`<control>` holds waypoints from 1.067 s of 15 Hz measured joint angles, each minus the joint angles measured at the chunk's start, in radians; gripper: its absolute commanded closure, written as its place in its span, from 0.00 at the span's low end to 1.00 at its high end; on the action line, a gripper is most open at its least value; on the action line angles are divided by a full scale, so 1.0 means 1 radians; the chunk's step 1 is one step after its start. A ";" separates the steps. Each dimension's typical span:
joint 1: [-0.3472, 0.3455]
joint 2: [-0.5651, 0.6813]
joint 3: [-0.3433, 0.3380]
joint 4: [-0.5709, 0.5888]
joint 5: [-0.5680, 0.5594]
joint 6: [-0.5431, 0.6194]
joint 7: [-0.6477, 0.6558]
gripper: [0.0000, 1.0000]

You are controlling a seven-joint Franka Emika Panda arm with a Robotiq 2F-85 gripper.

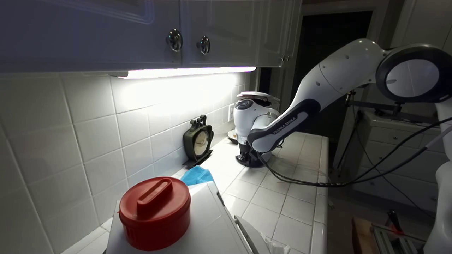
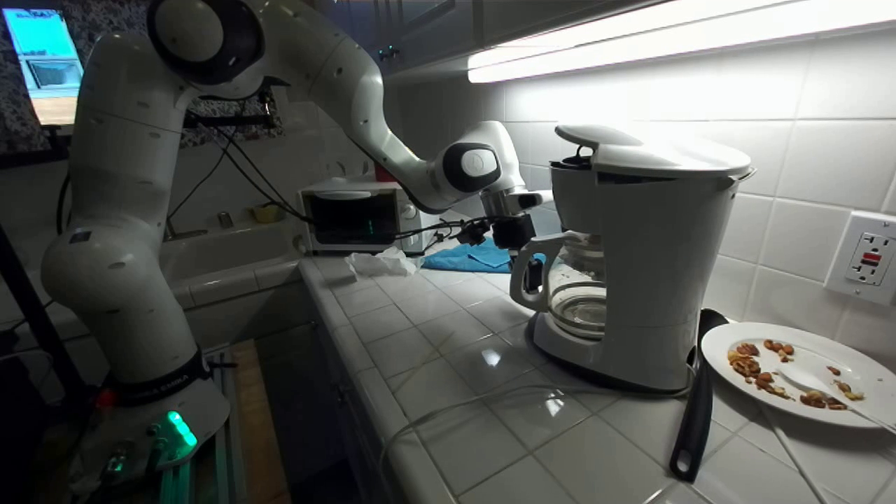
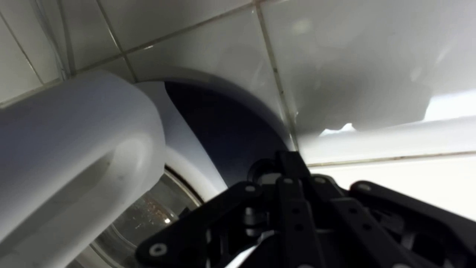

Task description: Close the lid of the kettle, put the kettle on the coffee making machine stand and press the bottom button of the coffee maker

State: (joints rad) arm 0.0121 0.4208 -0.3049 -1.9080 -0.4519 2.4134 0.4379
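Observation:
The kettle, a glass carafe (image 2: 579, 287) with a white handle (image 2: 525, 280), sits in the white coffee maker (image 2: 651, 280). In the wrist view the handle (image 3: 111, 149) fills the left side. The kettle's own lid is hard to make out. The coffee maker's dark base panel (image 3: 223, 123) bears a round dark button (image 3: 260, 169), partly covered by my gripper (image 3: 292, 163). My gripper is shut, its tips together and empty, pointing down at the panel beside the button. I cannot tell whether they touch. In an exterior view my gripper (image 1: 248, 155) is low in front of the coffee maker.
A plate (image 2: 805, 406) with nuts and a black-handled utensil (image 2: 693, 413) lie beside the coffee maker. A blue cloth (image 2: 469, 255), white paper (image 2: 381, 264) and a toaster oven (image 2: 357, 213) stand behind. A red container (image 1: 155, 213) and a clock (image 1: 198, 143) show in an exterior view.

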 measured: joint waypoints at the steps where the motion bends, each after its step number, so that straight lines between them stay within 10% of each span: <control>1: 0.000 -0.001 0.000 0.000 0.000 0.000 0.004 1.00; 16: 0.000 -0.016 -0.003 -0.005 0.000 -0.024 0.011 1.00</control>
State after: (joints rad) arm 0.0119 0.4051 -0.3082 -1.9127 -0.4523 2.3889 0.4485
